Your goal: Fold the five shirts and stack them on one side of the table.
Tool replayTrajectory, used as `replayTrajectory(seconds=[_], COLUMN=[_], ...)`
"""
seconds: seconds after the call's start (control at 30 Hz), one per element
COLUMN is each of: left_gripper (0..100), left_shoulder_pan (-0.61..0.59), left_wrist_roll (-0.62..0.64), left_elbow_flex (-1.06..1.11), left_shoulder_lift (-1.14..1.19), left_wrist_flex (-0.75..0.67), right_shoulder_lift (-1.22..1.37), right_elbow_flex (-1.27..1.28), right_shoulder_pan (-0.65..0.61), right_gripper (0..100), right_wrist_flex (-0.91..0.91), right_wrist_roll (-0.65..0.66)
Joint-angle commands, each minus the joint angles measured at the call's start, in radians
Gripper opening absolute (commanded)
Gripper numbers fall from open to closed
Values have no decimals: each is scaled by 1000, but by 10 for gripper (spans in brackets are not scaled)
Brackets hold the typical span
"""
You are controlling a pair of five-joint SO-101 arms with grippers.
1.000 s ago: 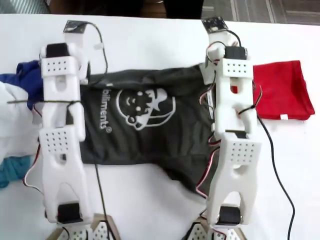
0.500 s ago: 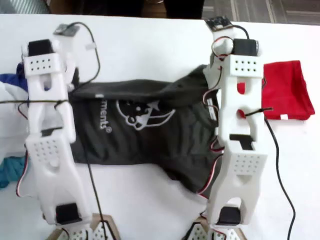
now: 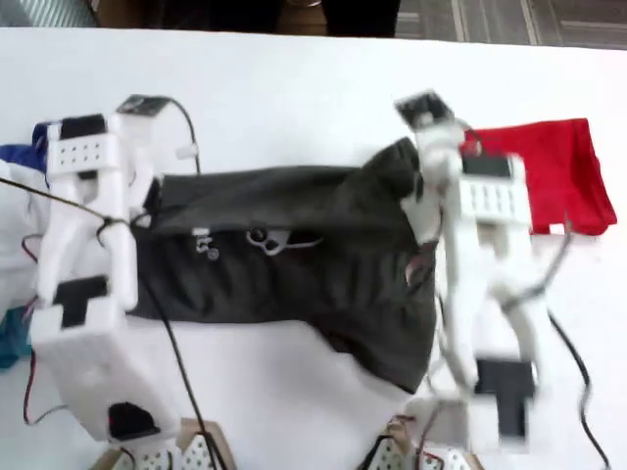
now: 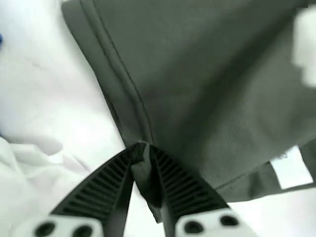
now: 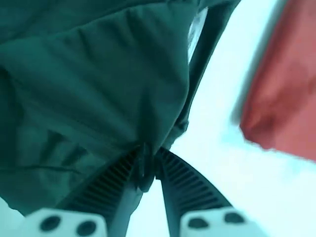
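Observation:
A dark grey shirt point(image 3: 313, 269) lies across the middle of the white table point(image 3: 294, 88), its far edge lifted and folded toward the near side over the white print. My left gripper point(image 4: 143, 150) is shut on the shirt's hem point(image 4: 140, 163) at its left far corner point(image 3: 157, 191). My right gripper point(image 5: 147, 153) is shut on a pinch of the same dark shirt point(image 5: 98, 84) at its right far corner point(image 3: 407, 162). A folded red shirt point(image 3: 549, 176) lies flat at the right of the table, also seen in the right wrist view point(image 5: 281, 94).
A heap of blue, white and teal shirts point(image 3: 15, 245) sits at the table's left edge. Cables point(image 3: 186, 362) trail from both arms over the near part of the table. Arm bases point(image 3: 176, 450) stand at the near edge.
Both arms have pulled back toward the near edge, dragging the dark shirt's far edge over itself. The white print is now mostly covered by the fold.

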Motion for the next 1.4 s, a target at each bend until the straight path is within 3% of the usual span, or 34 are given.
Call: replayTrajectory(seconds=[0.0, 0.47, 1.07, 1.37], left_gripper=[26, 26, 26, 25], left_shoulder_pan=[-15, -34, -68, -64], left_wrist_roll=[-26, -64, -101, -100], left_elbow_flex=[148, 486, 708, 745], left_shoulder_lift=[-138, -328, -331, -330], left_wrist_flex=[-77, -166, -339, -420], right_shoulder_lift=[-259, -467, -501, -501], right_elbow_flex=[218, 430, 559, 692], right_shoulder_pan=[36, 151, 148, 148], right_gripper=[19, 19, 19, 19], right_wrist_flex=[-54, 70, 70, -33], right_wrist_roll=[32, 196, 206, 206])
